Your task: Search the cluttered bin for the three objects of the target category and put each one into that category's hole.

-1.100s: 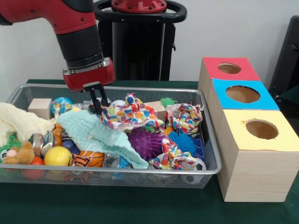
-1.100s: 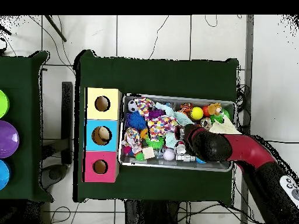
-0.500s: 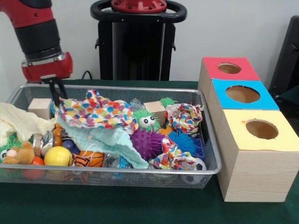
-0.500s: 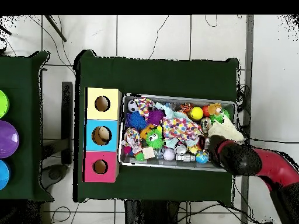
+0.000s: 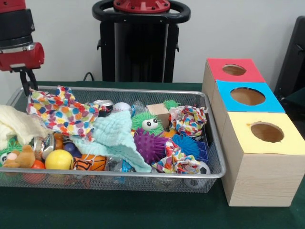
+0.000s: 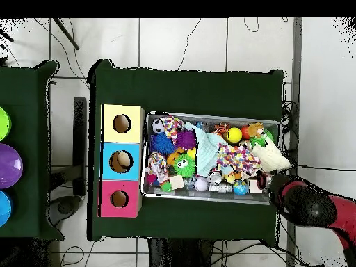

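Observation:
My gripper (image 5: 29,88) hangs at the far left corner of the wire mesh bin (image 5: 143,90), shut on a corner of the multicoloured spotted cloth (image 5: 62,113). The cloth is stretched leftward over the clutter, shown as cloth (image 6: 238,158) in the overhead view, where the arm (image 6: 309,206) hides the fingers. Uncovered in the bin's middle are a green fuzzy toy with eyes (image 5: 148,123), a purple spiky ball (image 5: 148,145), a blue spiky ball (image 5: 186,143), a wooden block (image 5: 157,110), a can (image 5: 102,103) and a white ball (image 5: 121,106). A mint cloth (image 5: 112,136) lies beneath the spotted one.
Three wooden boxes with round holes stand right of the bin: red (image 5: 233,70), blue (image 5: 247,97), yellow (image 5: 267,132). A cream cloth (image 5: 16,125), a teddy (image 5: 21,156), a yellow ball (image 5: 58,160), a basketball (image 5: 90,163) and a second patterned cloth (image 5: 189,119) fill the bin.
The gripper has dragged the spotted cloth from the bin's middle to its left end, uncovering the green fuzzy toy, the can and the white ball.

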